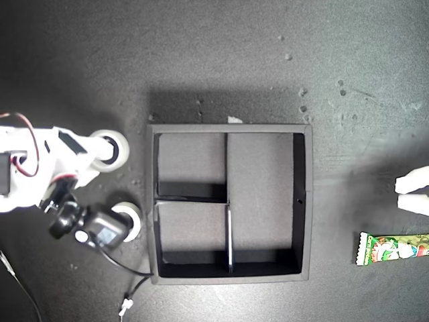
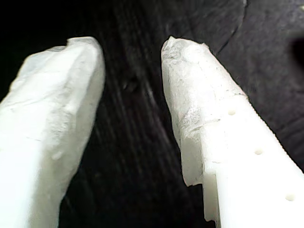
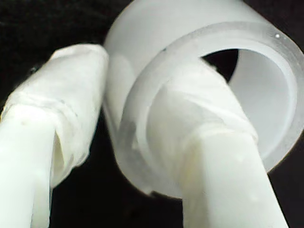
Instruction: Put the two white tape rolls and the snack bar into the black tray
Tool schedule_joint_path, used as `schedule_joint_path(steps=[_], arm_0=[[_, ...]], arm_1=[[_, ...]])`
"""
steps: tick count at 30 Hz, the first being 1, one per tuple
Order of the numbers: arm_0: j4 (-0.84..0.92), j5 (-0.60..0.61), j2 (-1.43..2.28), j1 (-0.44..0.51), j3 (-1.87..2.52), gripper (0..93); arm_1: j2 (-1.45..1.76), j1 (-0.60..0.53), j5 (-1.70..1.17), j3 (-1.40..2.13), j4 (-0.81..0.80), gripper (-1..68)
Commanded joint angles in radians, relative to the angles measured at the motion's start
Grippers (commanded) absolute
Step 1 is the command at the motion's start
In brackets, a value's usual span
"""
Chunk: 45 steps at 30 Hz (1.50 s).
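Dark worktop (image 1: 221,54): one tape roll (image 3: 199,95) is pinched through its wall by my second gripper (image 3: 142,128), one finger inside its hole, axis along the fingers (image 3: 71,109); my first gripper (image 2: 133,80) is spread apart, grasping nothing; the snack bar (image 1: 395,248) is laid lengthwise just beside it.

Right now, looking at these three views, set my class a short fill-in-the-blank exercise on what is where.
1. One finger of my second gripper passes through the hollow of a white ____ roll.
2. The black tray holds ____ items.
3. The snack bar lies at the exterior view's ____ edge, outside the tray.
4. Nothing sits between the jaws of my ____ gripper.

Missing words: tape; no; right; first
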Motion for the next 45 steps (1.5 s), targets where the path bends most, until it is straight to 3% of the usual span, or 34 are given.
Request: schedule_joint_path(steps=[1,6,16,24,28,35,45], arm_0=[[0.012,-0.002,0.020,-0.006,-0.054,1.6],[0.087,-0.008,0.115,0.005,-0.087,0.3],[0.359,0.060,0.120,0.009,-0.453,0.3],[0.439,0.121,-0.178,0.064,-0.899,0.3],[0.456,0.130,-0.342,0.077,-1.034,0.3],[0.483,0.112,-0.586,0.064,-1.170,0.4],[0.485,0.106,-0.693,0.021,-1.192,0.6]], arm_1=[[0.009,-0.023,-0.440,-0.052,-0.029,14.3],[0.006,-0.018,-0.574,-0.118,-0.032,18.9],[-0.037,-0.103,-0.588,-0.227,-0.046,20.7],[-0.436,-0.091,-0.565,-0.545,0.023,24.4],[-0.696,-0.124,-0.446,-0.762,0.123,25.3],[-1.285,-0.230,-0.095,-1.304,0.529,28.5],[-1.285,-0.316,0.376,-1.108,0.465,23.4]])
